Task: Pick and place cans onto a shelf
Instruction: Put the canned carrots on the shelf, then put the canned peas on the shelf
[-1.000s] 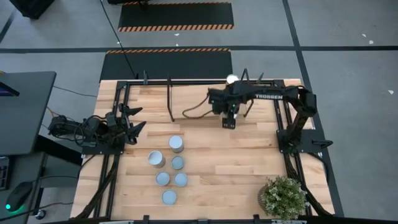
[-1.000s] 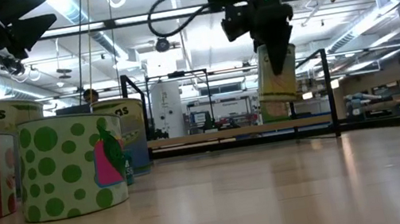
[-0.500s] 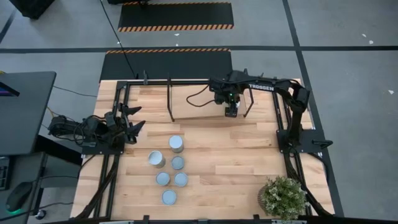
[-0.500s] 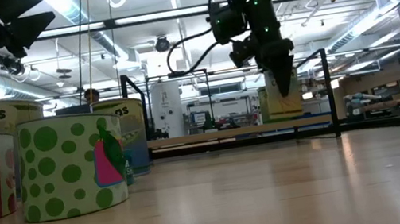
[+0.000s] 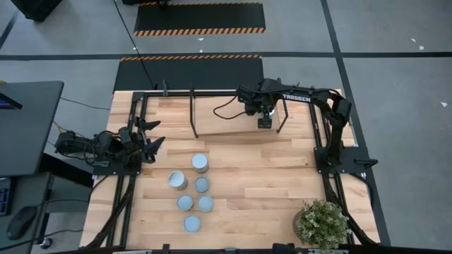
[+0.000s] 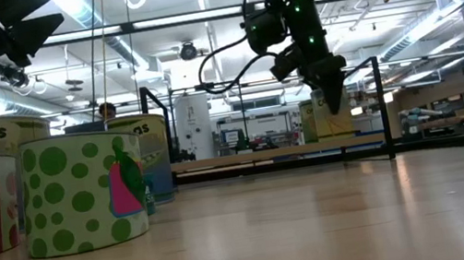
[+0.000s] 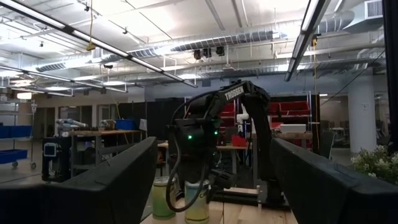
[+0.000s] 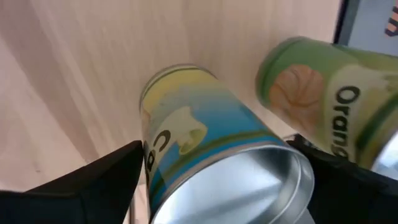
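Observation:
My right gripper reaches over the shelf at the table's far side and is open around a can with a yellow and blue label. That can stands on the shelf board, next to a green can labelled orange. Several more cans stand upright in a group on the tabletop at the near left; they show large in the low view. My left gripper is open and empty at the table's left edge. My right gripper has let go of the can, which is still between its two open fingers. The fingers come from above, slanting down toward the far edge. The can stands upright with its base on the shelf board.
Black metal uprights and rails frame the shelf. A bushy green potted plant stands at the near right corner. Bare tabletop lies between the group of cans and the right arm's base.
My right gripper has carried the can toward the table's far edge, from above the tabletop to over the shelf, and has gone down. The can, lifted clear before, now stands on the shelf board beside the orange can.

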Controlling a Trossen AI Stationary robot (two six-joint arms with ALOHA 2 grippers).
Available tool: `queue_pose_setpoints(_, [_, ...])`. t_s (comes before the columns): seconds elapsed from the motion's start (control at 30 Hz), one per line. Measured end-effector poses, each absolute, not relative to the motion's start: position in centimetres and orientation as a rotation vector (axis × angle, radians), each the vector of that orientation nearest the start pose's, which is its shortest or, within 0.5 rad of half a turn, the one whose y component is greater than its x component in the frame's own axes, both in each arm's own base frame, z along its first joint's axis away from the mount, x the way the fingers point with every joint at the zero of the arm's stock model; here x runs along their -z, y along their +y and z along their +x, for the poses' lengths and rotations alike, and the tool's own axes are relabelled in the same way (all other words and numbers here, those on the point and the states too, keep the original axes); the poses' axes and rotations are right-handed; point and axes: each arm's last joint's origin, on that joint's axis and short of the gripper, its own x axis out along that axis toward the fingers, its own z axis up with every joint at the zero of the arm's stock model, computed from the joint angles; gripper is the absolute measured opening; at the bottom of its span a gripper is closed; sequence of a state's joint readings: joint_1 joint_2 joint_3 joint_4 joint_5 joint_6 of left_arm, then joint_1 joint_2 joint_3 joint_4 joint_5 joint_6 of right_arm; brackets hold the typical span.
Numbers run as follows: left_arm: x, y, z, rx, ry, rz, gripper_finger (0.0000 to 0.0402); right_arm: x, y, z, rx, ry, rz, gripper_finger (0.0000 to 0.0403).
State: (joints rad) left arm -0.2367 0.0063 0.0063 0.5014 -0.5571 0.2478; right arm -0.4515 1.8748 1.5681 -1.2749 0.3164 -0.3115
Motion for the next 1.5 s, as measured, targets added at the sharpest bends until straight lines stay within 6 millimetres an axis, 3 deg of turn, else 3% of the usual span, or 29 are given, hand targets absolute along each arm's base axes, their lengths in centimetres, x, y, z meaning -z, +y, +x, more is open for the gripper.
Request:
queue_pose_setpoints(0.6, [-21.0, -0.4, 8.3, -0.368, -0.424, 0.046, 0.0316, -24.7, -16.1, 30.9, 0.383, 1.707, -0.169, 0.0395])
queue_pose_setpoints(1.0, [-21.0, -0.4, 8.3, -0.368, -0.421, 0.046, 0.0316, -29.0, -15.3, 32.2, 0.388, 1.604, -0.192, 0.0399])
queue_pose_setpoints(1.2, [-21.0, -0.4, 8.3, -0.368, -0.421, 0.047, 0.0316, -31.0, -13.2, 33.9, 0.396, 1.463, -0.190, 0.0399])
queue_pose_setpoints(1.37, [-21.0, -0.4, 8.3, -0.368, -0.424, 0.046, 0.0316, -30.5, -10.4, 36.8, 0.251, 1.258, -0.129, 0.0399])
queue_pose_setpoints(1.5, [-20.9, -0.4, 8.3, -0.368, -0.421, 0.046, 0.0316, -29.6, -7.7, 38.9, 0.145, 1.117, -0.177, 0.0399])
